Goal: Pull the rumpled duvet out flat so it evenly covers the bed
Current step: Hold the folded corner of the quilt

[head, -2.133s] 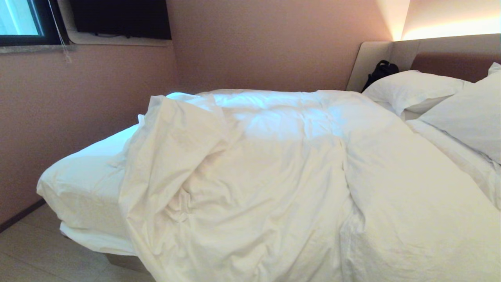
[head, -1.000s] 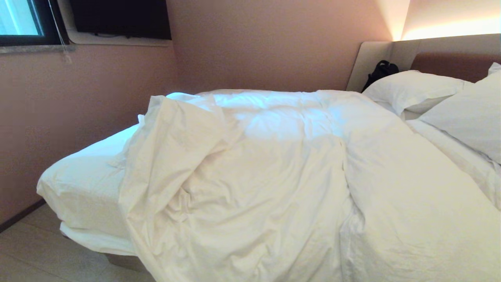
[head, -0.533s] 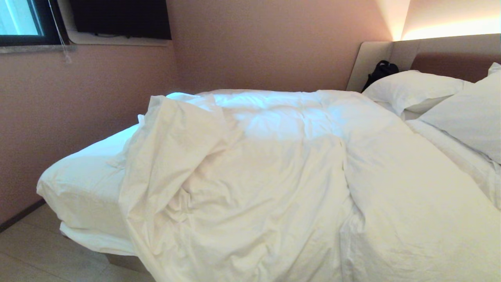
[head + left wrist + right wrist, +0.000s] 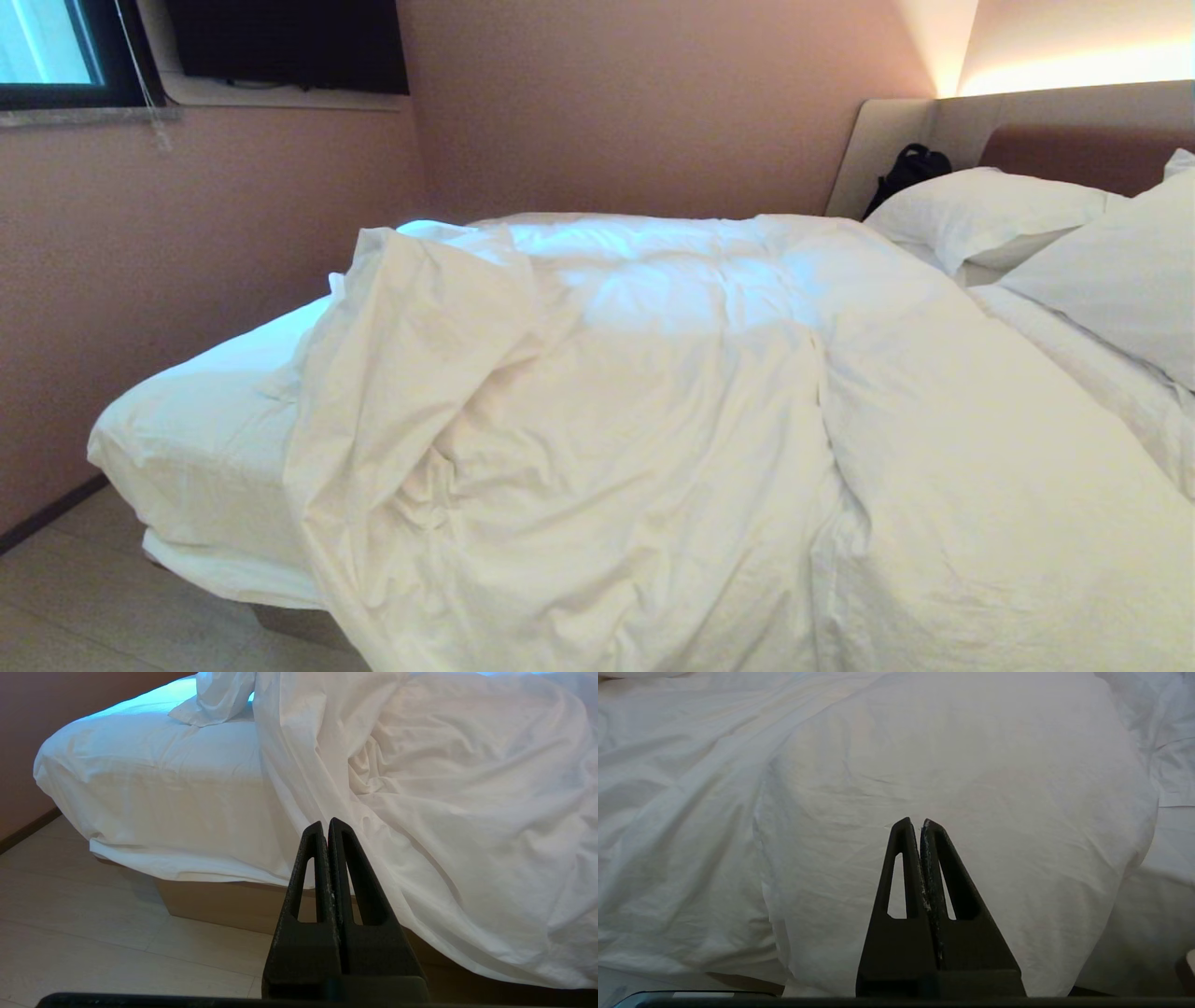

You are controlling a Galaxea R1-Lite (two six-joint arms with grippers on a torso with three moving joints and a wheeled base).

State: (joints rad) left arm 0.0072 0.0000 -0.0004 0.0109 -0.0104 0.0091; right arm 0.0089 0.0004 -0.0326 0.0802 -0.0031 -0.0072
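Note:
The white duvet lies rumpled over the middle and near side of the bed, bunched in a raised fold toward the foot, with bare sheet showing at the foot end. It hangs over the near edge toward the floor. Neither arm shows in the head view. In the left wrist view my left gripper is shut and empty, held off the bed's near side in front of the duvet's hanging edge. My right gripper is shut and empty too, facing a smooth bulge of duvet.
Two white pillows lie at the padded headboard, with a black bag in the corner. A pink wall runs close beyond the bed's foot. Pale floor and the brown bed base lie below the mattress.

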